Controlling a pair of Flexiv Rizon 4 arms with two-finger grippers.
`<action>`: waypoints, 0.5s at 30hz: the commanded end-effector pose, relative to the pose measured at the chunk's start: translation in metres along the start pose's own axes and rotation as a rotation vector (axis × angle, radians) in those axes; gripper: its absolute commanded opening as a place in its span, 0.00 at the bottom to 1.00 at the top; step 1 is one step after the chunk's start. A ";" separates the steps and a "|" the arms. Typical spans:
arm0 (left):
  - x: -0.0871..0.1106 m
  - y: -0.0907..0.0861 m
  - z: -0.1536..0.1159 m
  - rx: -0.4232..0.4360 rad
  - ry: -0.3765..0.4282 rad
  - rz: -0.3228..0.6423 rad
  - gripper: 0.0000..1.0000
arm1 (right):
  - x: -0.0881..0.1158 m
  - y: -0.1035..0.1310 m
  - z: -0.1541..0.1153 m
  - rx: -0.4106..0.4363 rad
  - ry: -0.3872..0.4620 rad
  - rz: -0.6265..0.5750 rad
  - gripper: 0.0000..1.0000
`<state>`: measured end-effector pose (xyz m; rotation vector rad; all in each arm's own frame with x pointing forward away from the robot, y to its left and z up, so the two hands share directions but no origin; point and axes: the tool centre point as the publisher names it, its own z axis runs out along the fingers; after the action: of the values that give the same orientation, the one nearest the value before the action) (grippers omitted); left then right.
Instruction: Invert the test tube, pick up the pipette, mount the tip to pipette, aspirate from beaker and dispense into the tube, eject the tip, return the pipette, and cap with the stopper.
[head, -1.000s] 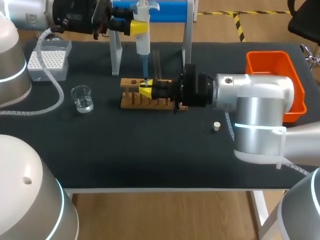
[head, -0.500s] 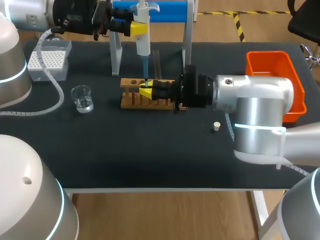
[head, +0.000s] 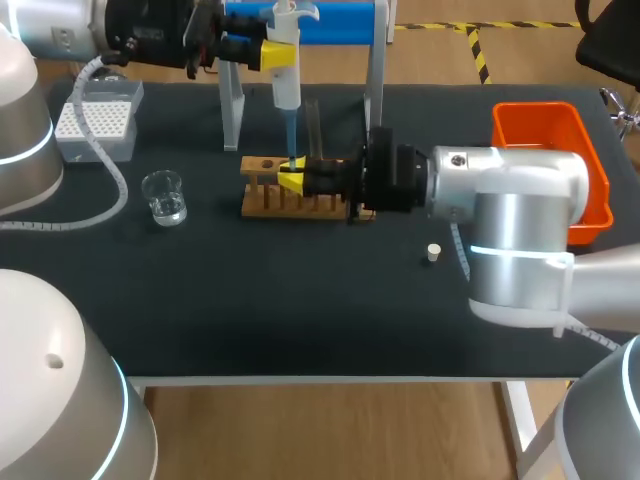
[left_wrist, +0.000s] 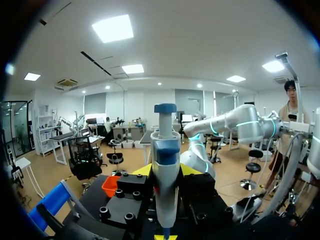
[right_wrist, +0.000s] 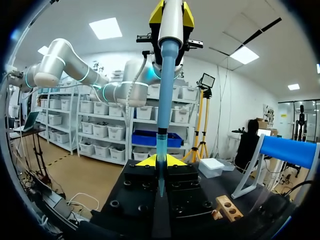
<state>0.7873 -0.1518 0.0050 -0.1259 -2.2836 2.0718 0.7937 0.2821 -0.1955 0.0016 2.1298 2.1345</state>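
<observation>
The head camera sits high behind the robot and looks down over the table (head: 300, 320) from near edge to far edge, seeing both arms from some way off. The left wrist camera rides at the far left and faces right, very close to the upright pipette (left_wrist: 165, 170) gripped by the left gripper (head: 275, 55), with the orange bin (left_wrist: 111, 185) beyond. The right wrist camera sits low at mid-table facing left, close under the pipette, with the wooden rack (right_wrist: 227, 207) just beside it. All three views share the pipette. The head view shares the bin with the left wrist view and the rack with the right.
</observation>
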 end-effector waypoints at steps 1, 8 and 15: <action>-0.001 0.002 0.000 -0.002 0.002 0.000 0.00 | 0.002 0.005 -0.003 -0.013 -0.002 0.002 0.00; -0.001 0.002 0.000 -0.002 0.002 0.000 0.00 | 0.002 0.005 -0.003 -0.035 -0.005 0.036 0.00; -0.001 0.002 0.000 -0.002 0.002 0.000 0.00 | 0.002 0.004 -0.003 -0.029 -0.016 0.047 0.00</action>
<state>0.7873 -0.1518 0.0047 -0.1252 -2.2853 2.0695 0.7931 0.2799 -0.1945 0.0616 2.1106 2.1892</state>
